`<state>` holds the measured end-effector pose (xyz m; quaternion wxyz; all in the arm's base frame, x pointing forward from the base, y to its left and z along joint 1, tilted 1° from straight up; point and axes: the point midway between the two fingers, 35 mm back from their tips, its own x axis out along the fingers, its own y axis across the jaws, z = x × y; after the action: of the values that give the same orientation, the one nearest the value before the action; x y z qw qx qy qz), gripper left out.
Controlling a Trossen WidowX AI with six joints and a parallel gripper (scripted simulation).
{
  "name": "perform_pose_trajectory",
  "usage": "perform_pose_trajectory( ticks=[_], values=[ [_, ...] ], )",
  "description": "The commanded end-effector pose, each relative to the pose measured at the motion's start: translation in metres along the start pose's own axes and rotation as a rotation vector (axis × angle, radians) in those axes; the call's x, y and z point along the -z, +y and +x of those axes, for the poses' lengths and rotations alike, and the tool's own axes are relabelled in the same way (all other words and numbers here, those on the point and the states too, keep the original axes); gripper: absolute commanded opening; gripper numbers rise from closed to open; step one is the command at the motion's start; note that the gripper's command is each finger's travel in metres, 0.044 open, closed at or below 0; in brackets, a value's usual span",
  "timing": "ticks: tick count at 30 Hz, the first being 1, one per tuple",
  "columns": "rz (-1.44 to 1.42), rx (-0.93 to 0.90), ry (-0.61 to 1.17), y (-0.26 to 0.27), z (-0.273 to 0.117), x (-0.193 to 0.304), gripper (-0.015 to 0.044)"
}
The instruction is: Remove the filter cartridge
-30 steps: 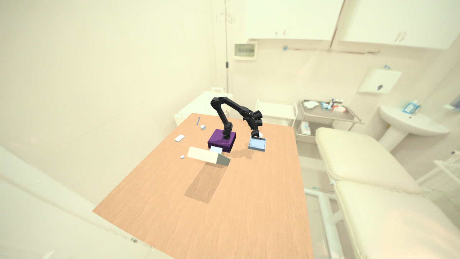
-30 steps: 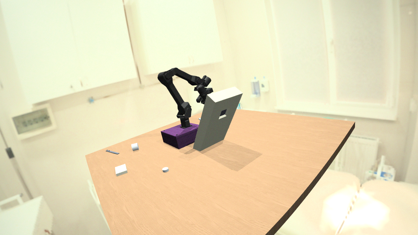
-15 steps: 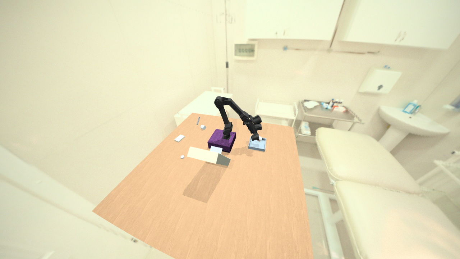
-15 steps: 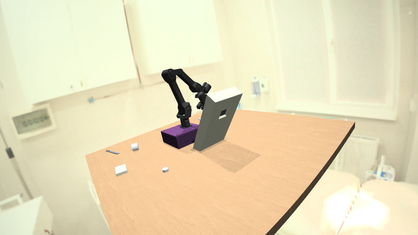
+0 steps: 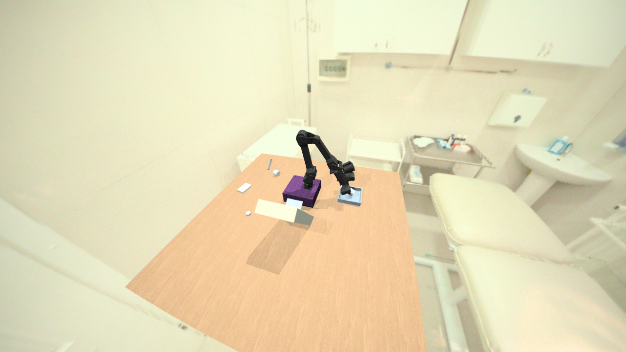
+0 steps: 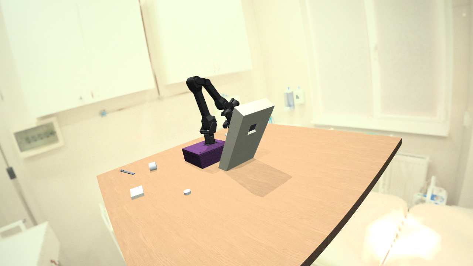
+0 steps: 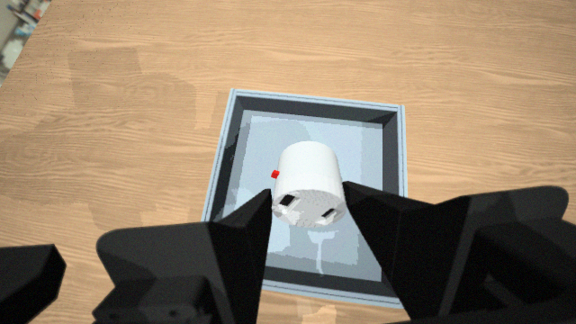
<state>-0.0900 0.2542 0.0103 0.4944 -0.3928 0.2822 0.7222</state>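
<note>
The white round filter cartridge (image 7: pixel 309 166) has two dark slots on its end face and a small red tab on its side. It is out of the panel, tilted, with its slotted end toward the wrist camera. My gripper (image 7: pixel 306 191) (image 5: pixel 348 191) is shut on the cartridge, one finger on each side. Both are low at the pale blue tray (image 5: pixel 349 203) (image 7: pixel 315 95), within its walls as the wrist view shows. I cannot tell whether the cartridge touches the tray floor. The service panel (image 5: pixel 276 210) (image 6: pixel 242 143) leans near the robot's base; its front face is hidden.
The purple base box (image 5: pixel 292 188) (image 6: pixel 198 152) stands beside the panel. Away from the tray lie a small cylinder (image 5: pixel 276 172) (image 6: pixel 152 166), a white block (image 5: pixel 244 187) (image 6: pixel 136 191), a small disc (image 5: pixel 248 213) (image 6: pixel 187 191) and a thin grey bar (image 5: pixel 269 164) (image 6: pixel 127 171).
</note>
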Motion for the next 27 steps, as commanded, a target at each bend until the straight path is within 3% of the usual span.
perform_pose_trajectory(
  ticks=[1, 10, 14, 19, 27],
  values=[
    [0.000, 0.000, -0.007, 0.000, -0.001, -0.002, 0.0210],
    [0.000, 0.000, -0.007, 0.000, -0.001, -0.002, 0.0440],
    [0.000, 0.000, -0.006, 0.000, -0.007, -0.008, 0.0440],
    [0.000, 0.000, -0.003, 0.001, -0.059, -0.036, 0.0440],
    [0.002, 0.002, -0.002, 0.000, -0.048, -0.032, 0.0440]
  ],
)
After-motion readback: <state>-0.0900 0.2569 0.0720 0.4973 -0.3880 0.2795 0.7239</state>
